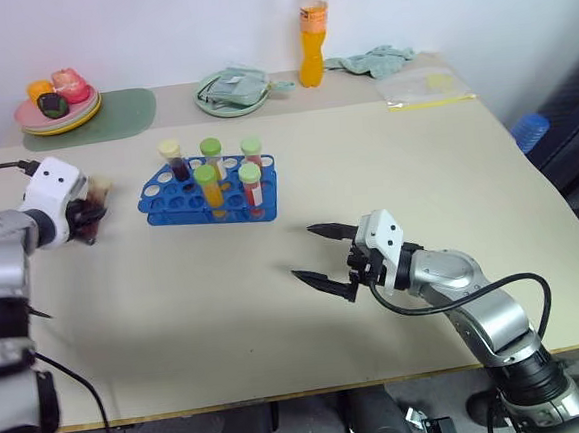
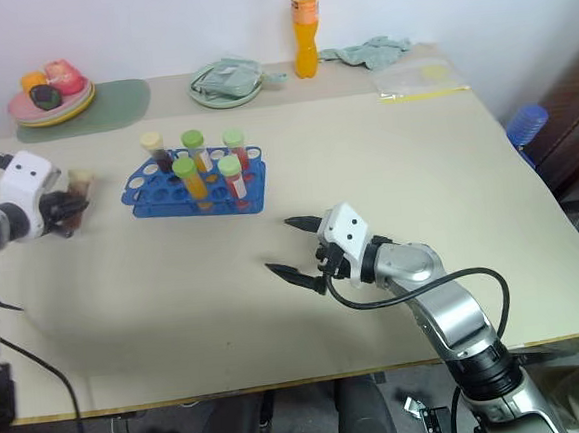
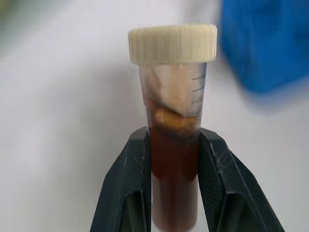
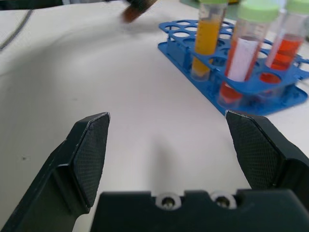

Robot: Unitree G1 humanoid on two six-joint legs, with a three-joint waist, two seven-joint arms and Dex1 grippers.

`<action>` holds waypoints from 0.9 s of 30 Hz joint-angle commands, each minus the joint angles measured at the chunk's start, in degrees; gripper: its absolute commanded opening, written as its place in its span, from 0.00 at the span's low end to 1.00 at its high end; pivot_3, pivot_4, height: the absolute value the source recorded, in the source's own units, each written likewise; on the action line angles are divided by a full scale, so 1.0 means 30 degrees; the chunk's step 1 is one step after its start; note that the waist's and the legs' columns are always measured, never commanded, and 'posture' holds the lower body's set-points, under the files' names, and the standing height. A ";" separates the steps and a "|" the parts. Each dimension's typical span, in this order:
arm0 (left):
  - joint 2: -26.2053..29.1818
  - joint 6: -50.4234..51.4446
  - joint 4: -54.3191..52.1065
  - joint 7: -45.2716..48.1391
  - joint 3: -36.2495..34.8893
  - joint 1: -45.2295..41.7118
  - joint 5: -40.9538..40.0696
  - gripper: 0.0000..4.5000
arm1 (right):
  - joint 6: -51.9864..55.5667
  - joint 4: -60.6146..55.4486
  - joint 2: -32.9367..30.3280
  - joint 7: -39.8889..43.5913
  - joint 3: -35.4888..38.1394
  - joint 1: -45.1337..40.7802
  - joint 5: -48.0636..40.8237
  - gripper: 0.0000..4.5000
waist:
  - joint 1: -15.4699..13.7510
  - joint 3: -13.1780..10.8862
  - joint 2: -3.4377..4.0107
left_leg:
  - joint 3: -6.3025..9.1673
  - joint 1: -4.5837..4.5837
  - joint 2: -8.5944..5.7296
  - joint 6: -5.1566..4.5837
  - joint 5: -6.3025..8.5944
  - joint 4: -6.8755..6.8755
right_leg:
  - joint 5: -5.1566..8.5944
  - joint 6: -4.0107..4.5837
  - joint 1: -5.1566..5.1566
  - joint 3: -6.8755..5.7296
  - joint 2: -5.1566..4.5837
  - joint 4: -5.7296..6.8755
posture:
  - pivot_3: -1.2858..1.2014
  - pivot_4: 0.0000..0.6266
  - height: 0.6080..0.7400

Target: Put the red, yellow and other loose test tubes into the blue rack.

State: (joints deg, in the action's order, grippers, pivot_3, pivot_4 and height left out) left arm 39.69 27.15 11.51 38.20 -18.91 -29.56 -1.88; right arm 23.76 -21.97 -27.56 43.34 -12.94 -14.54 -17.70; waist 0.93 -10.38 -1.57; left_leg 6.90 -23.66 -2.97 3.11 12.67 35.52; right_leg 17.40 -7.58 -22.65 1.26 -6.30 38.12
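Clamping a clear plastic test tube with dark red-brown liquid and a ribbed cream cap, the left pincer presses its two black fingers against the tube's lower half, the cap standing up above the fingertips. Seen from the head, this pincer is held off the beige tabletop, and the bright blue plastic rack with rows of round holes lies just beside it, toward the table's middle. Several capped tubes already stand upright in that rack: one with yellow liquid and a green cap, one with red-orange liquid and a green cap, and others behind them, among them a cream-capped one.

Nearer the table's front edge, the right pincer hovers with its fingers spread wide apart and nothing between them. It points toward the rack, which sits ahead of its fingertips, well apart from them.
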 commanded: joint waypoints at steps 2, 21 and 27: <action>-0.4137 -0.2195 -0.6873 -0.4530 -0.2238 0.1100 -0.2091 0.16 | -0.0714 0.0240 0.0120 0.0475 -0.0185 -0.0543 0.0219 0.94 | -0.0134 0.0008 -0.0011 | -0.0001 -0.0047 -0.0038 -0.0007 0.0005 0.0065 | -0.0005 -0.0009 -0.0003 -0.0023 -0.0027 0.0002 | 0.52 0.24 1.00; -1.0765 -1.1055 -0.2699 -1.2749 0.2473 0.2267 0.1271 0.16 | -0.1117 0.0502 0.0283 0.0305 -0.0211 -0.0641 0.0645 0.94 | -0.0091 0.0017 -0.0008 | -0.0065 -0.0034 -0.0108 -0.0058 0.0036 0.0140 | -0.0018 -0.0033 0.0039 -0.0026 -0.0017 0.0001 | 0.52 0.24 1.00; -1.0694 -1.1751 -0.0700 -1.2582 0.2878 0.1980 0.0990 0.16 | -0.1097 0.0404 0.0304 0.0115 -0.0222 -0.0548 0.0616 0.94 | -0.0082 0.0017 -0.0008 | -0.0062 -0.0033 -0.0107 -0.0058 0.0036 0.0138 | -0.0018 -0.0033 0.0038 -0.0027 -0.0012 0.0001 | 0.52 0.24 1.00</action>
State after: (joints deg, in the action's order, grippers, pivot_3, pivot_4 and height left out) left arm 7.16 -6.50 9.47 0.26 -10.66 -22.74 1.61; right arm 20.92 -18.32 -27.02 43.93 -14.36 -16.17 -15.80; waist 0.68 -10.33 -1.59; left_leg 6.72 -23.76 -3.29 2.94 12.77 35.94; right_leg 17.35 -7.68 -22.54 1.18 -6.34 38.13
